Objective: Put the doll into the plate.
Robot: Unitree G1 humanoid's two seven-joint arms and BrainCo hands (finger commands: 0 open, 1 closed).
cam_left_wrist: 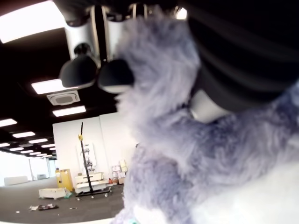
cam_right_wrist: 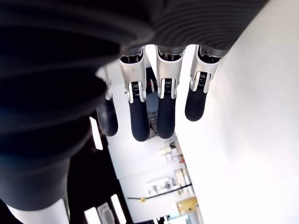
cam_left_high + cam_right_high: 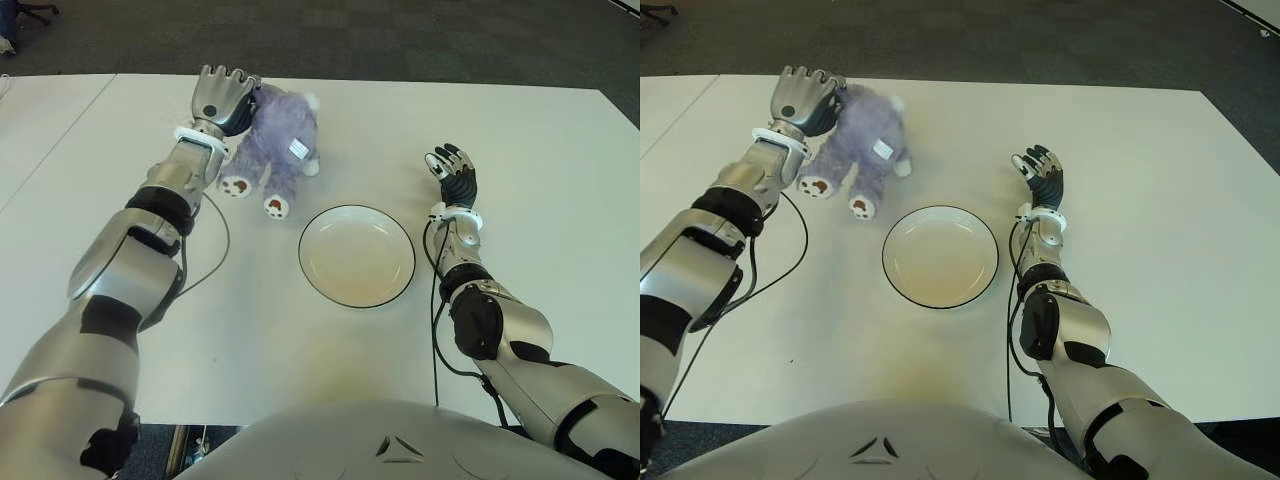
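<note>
Two hands are in view over a white table (image 3: 520, 140). The left hand (image 3: 222, 98) is in the upper left of the frame, at the far end of the outstretched left arm, and is closed around the head end of the doll (image 3: 282, 140). In the left wrist view, purple fur (image 1: 187, 140) fills most of the picture and presses against the palm, with two dark fingertips (image 1: 98, 74) curled at the edge of the fur.

The doll is a purple plush animal with white paws marked in brown and a small white tag on its side. It lies on the table in the upper centre-left of the frame, feet pointing toward the plate (image 3: 356, 255).

The plate is white with a thin dark rim. It sits at the centre of the frame, just below and to the right of the doll, apart from it, and holds nothing.

The right hand (image 3: 455, 178) shows right of the plate, near its rim. Its fingers (image 2: 140, 121) are extended and loosely spread, gripping nothing.

One black cable (image 3: 215, 250) trails on the table beside the left arm.
</note>
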